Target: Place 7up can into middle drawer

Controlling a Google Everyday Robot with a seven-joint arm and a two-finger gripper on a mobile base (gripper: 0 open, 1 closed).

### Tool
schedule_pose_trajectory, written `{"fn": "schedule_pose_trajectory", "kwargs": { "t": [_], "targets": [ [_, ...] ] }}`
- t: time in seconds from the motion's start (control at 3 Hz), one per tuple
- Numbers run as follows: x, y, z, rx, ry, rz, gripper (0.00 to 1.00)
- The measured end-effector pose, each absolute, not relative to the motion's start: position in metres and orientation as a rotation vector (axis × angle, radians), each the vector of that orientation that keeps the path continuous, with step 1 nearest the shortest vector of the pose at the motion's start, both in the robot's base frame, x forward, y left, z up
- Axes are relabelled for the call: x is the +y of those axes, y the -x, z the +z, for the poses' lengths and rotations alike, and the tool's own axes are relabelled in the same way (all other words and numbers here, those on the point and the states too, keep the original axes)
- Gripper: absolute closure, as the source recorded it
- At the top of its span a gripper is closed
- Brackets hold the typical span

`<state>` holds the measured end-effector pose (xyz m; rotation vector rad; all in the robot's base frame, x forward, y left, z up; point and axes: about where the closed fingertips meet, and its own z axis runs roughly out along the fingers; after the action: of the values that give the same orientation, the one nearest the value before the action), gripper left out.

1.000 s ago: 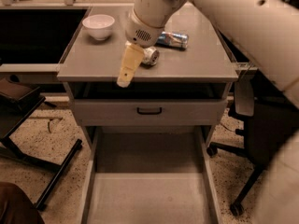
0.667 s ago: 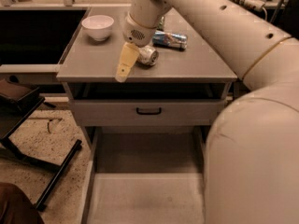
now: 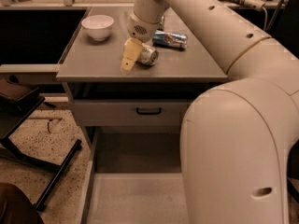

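Cabinet top [image 3: 88, 59]: 7up can [image 3: 149, 55] on its side near front edge. Gripper [image 3: 127, 64] just left of can, grip state unreadable. Middle drawer [image 3: 135, 199] pulled out below, floor bare.

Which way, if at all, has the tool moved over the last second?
Yes, slightly. The tool has drawn back from the tabletop's front edge, which its tip overlapped before, and now sits beside the 7up can.

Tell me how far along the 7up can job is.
Done: the middle drawer stands pulled out. In hand: the end effector is at the cabinet top, right beside the 7up can, which lies on its side there. Left, apparently: lift the can and lower it into the drawer.
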<state>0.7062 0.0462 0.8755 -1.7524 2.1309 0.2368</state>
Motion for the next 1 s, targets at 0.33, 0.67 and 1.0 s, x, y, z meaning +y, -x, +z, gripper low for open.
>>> {"fn": "schedule_pose_trajectory", "kwargs": {
  "t": [0.33, 0.67, 1.0],
  "targets": [
    [0.047, -0.715, 0.868, 2.154, 1.735, 0.257, 0.0],
    [0.044, -0.737, 0.85, 2.229, 1.676, 0.265, 0.0],
    [0.04, -0.755, 0.845, 2.275, 1.631, 0.22, 0.0]
  ]
}}
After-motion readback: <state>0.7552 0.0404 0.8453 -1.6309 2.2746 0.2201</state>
